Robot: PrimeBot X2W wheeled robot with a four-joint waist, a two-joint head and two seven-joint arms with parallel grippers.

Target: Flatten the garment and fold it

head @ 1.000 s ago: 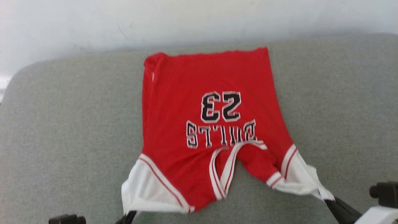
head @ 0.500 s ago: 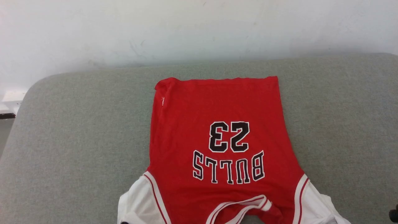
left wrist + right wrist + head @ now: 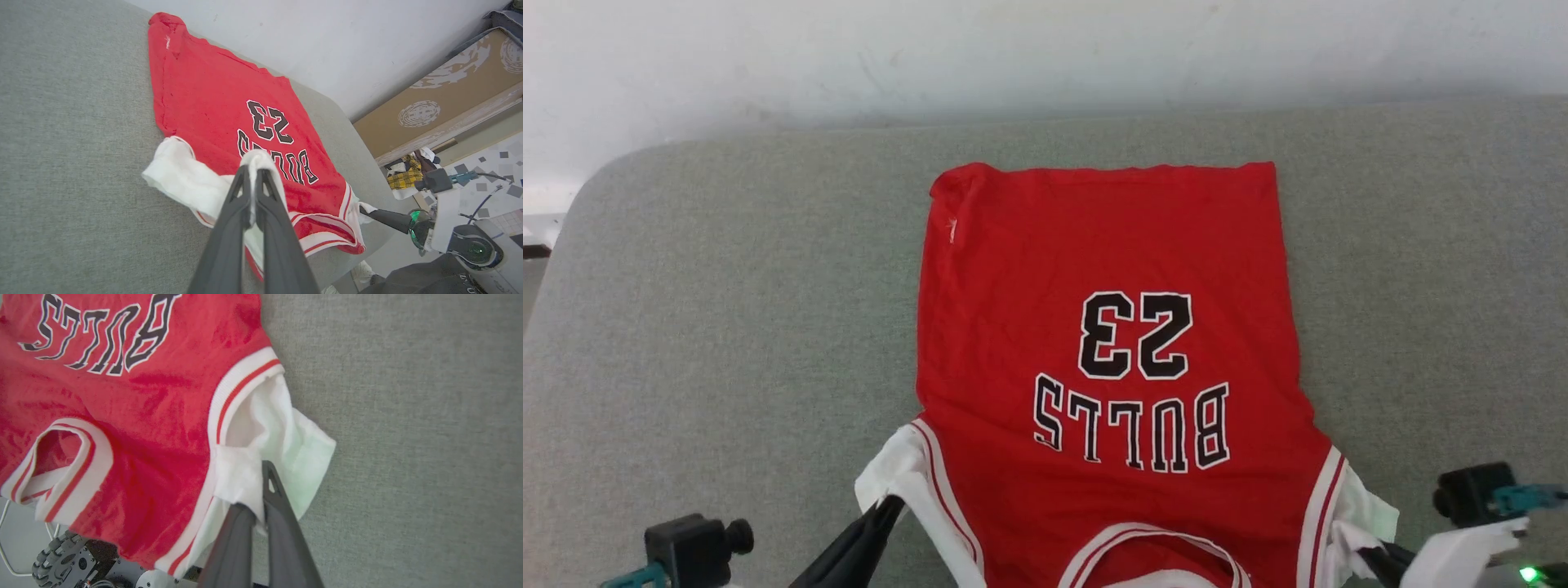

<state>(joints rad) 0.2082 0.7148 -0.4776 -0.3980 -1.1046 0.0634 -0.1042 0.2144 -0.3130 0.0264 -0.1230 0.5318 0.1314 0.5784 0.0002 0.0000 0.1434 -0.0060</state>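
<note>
left wrist view: left end effector (image 3: 253, 173) clamps garment (image 3: 212, 94) sleeve; cardboard (image 3: 441, 94) beyond.

Left gripper (image 3: 254, 173), long dark fingers pressed nearly together, pinches the white sleeve at the left edge of the garment (image 3: 1094, 245). Right gripper (image 3: 258, 490) clamps the opposite sleeve. Both grippers reach in from the garment's collar end.

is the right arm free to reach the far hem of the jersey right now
Probably not yet: the right gripper is shut on the white sleeve, so it must let go first. Nothing lies on the jersey between it and the far hem.
</note>
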